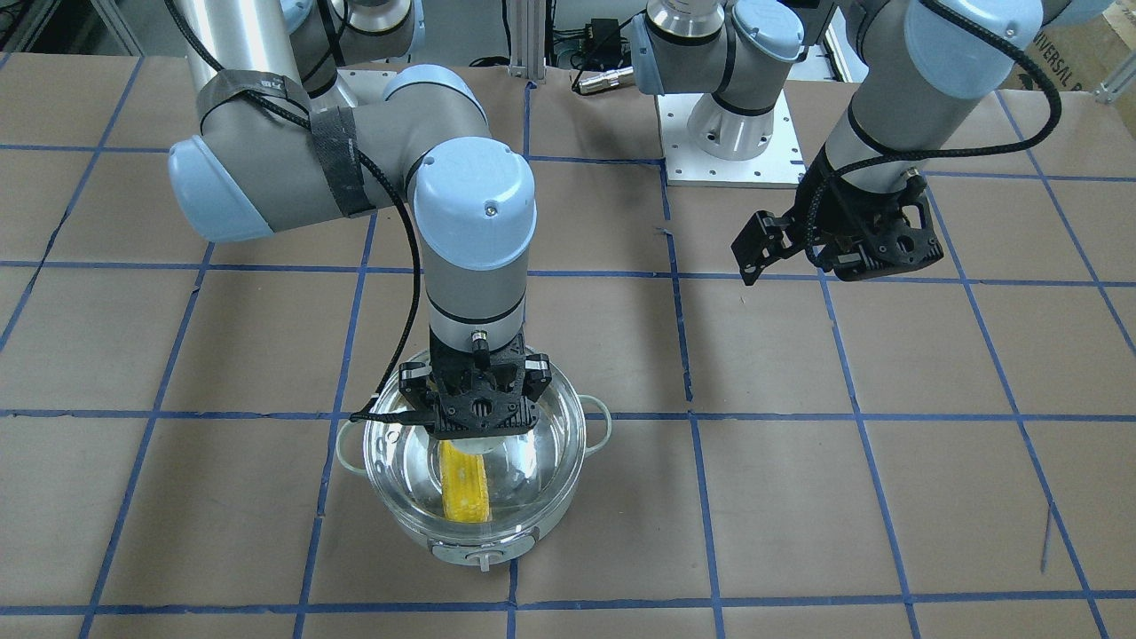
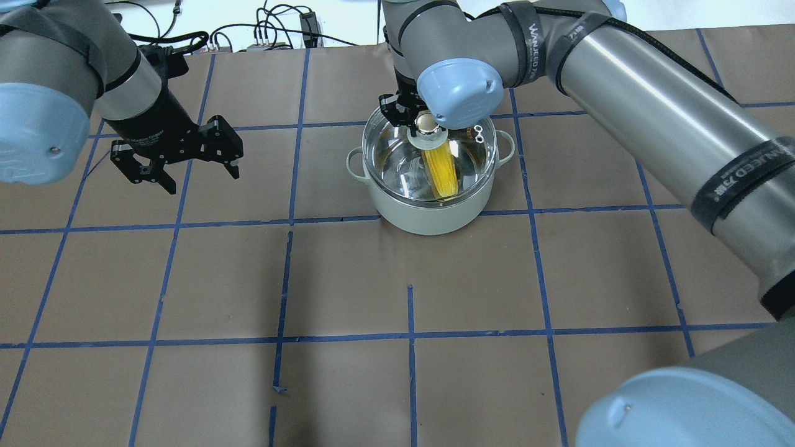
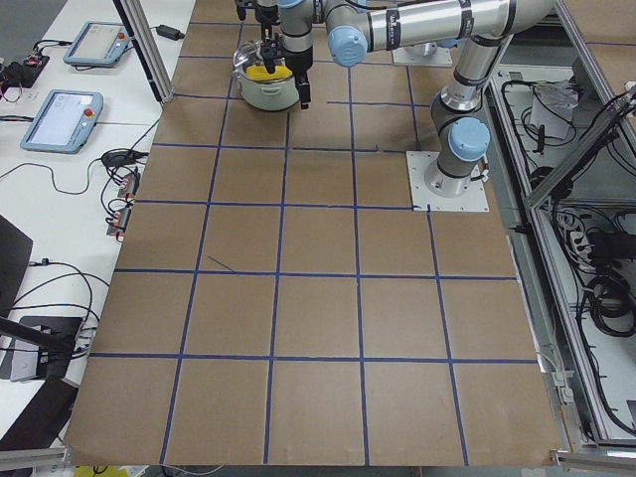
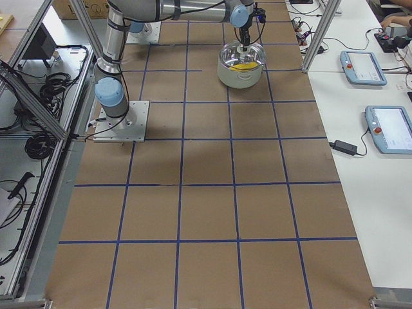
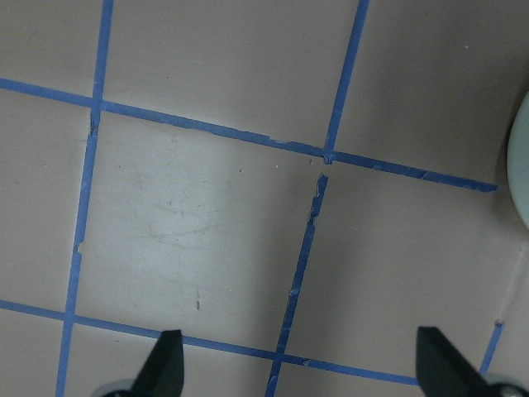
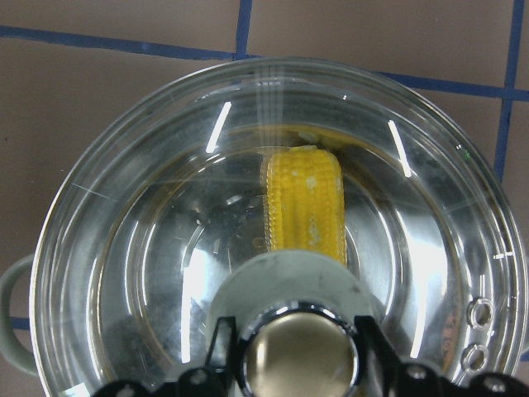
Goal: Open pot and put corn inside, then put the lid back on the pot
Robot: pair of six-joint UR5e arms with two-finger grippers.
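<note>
As the front-facing view shows, the task looks nearly finished: the yellow corn [image 1: 466, 488] lies inside the pot [image 1: 479, 557], and the clear, domed glass lid [image 1: 541, 453] sits on the pot's rim. The right gripper [image 1: 479, 433] reaches straight down onto the lid's knob. The left gripper [image 1: 785, 257] hangs well apart, over the brown paper counter [image 1: 887, 444] with its blue tape grid.

From overhead, the pot is round and matte pale green-grey, with two small loop handles. The ribbed cob shows through the glass against shiny steel.

Left wrist camera: paper and tape between two widely spread fingertips, so that gripper is open and empty.

Right wrist camera: black fingers [image 6: 225, 351] press both sides of the chrome knob, gripping the lid. What seems left is to let go and withdraw
</note>
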